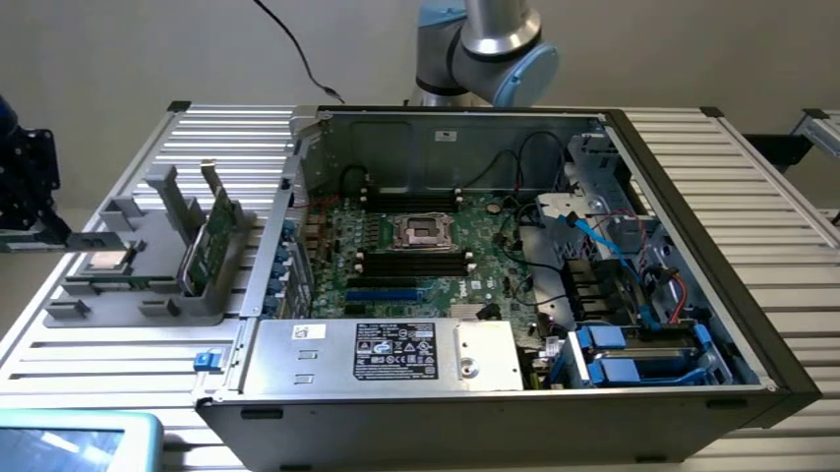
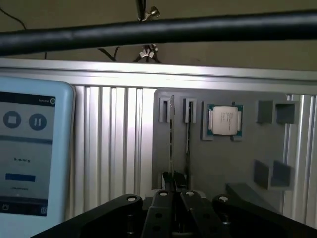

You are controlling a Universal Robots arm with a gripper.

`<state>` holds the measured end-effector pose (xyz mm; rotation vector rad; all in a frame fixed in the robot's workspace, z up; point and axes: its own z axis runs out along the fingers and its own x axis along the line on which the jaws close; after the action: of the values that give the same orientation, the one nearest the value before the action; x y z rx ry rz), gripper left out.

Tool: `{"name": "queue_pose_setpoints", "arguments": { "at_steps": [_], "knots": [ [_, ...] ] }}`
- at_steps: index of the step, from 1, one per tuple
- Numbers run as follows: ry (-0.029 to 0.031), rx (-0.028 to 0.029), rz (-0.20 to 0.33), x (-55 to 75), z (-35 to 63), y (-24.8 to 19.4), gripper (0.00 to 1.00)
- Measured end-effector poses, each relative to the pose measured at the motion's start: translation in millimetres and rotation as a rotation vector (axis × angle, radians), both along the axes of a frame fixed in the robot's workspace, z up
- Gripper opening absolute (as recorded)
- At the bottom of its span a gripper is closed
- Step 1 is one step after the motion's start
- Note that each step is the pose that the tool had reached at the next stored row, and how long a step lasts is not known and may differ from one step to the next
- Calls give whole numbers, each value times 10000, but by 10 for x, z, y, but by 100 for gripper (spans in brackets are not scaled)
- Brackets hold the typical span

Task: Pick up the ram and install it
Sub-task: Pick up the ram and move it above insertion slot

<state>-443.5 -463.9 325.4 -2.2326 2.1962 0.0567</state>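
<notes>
Aluminium slats, ribbed and pale, make up the table (image 1: 774, 226) (image 2: 114, 139). On it a black steel case (image 1: 715, 256) is laid open, and a green motherboard (image 1: 393, 280) with one square metal socket (image 1: 420, 231) is seen inside. A silver power supply (image 1: 393, 349) with a dark label is set along the case's near edge.

At the exterior view's left, just beside the case, a grey matte plastic holder (image 1: 125, 300) (image 2: 223, 163) with blocky upright posts is placed. The ram (image 1: 216, 241) (image 2: 171, 139) is kept there: one thin green stick is counted, stood on edge in its own slot. One square processor (image 1: 102, 263) (image 2: 224, 120) with a silver lid is laid flat in a recess of the same holder, near the stick but not touching it. One tablet (image 1: 66, 438) (image 2: 29, 148) with a lit screen and a pale rounded frame is seen on the table beside the holder. One smooth black cable (image 2: 198, 27) is stretched across the wrist view.

One arm (image 1: 479, 44), a silver tube with a pale blue cap at its joint, is seen behind the case's back wall. The gripper (image 2: 173, 198), of black metal, is pointed at the holder in line with the stick there. Its fingers (image 2: 161, 203) are drawn together, and another thin green stick is seen held between them.
</notes>
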Motion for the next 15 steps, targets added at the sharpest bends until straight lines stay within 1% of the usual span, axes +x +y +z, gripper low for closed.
{"name": "queue_pose_setpoints", "arguments": {
  "at_steps": [15],
  "knots": [
    [0, 0, -1, 0, 680, 0, 11]
  ]
}}
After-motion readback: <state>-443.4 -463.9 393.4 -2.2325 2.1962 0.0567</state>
